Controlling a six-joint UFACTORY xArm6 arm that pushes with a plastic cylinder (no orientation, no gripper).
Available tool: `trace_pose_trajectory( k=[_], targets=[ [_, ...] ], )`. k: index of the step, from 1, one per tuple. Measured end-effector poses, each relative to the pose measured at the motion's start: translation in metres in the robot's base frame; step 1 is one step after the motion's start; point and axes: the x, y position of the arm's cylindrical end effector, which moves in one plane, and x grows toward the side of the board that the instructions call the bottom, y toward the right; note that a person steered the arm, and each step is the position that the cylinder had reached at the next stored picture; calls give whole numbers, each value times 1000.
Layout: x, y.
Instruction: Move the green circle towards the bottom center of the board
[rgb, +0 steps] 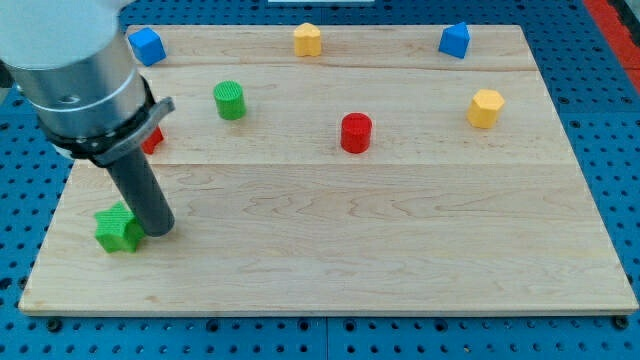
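Note:
The green circle (229, 100), a short green cylinder, stands on the wooden board (400, 250) at the upper left. My tip (160, 229) rests on the board at the lower left, touching the right side of a green star-like block (117, 229). The tip is well below and left of the green circle, apart from it. The arm's grey body fills the view's top left corner.
A red cylinder (356, 132) stands mid-board. A red block (153, 139) is partly hidden behind the arm. Blue blocks (147, 45) (455, 40) and a yellow block (307, 39) line the top edge. A yellow hexagon (485, 108) is at the right.

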Motion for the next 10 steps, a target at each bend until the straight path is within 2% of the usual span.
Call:
trace_pose_trajectory(
  k=[1, 2, 6, 10],
  targets=[
    [-62, 40],
    [-98, 43],
    [-97, 38],
    [-97, 5]
  ],
)
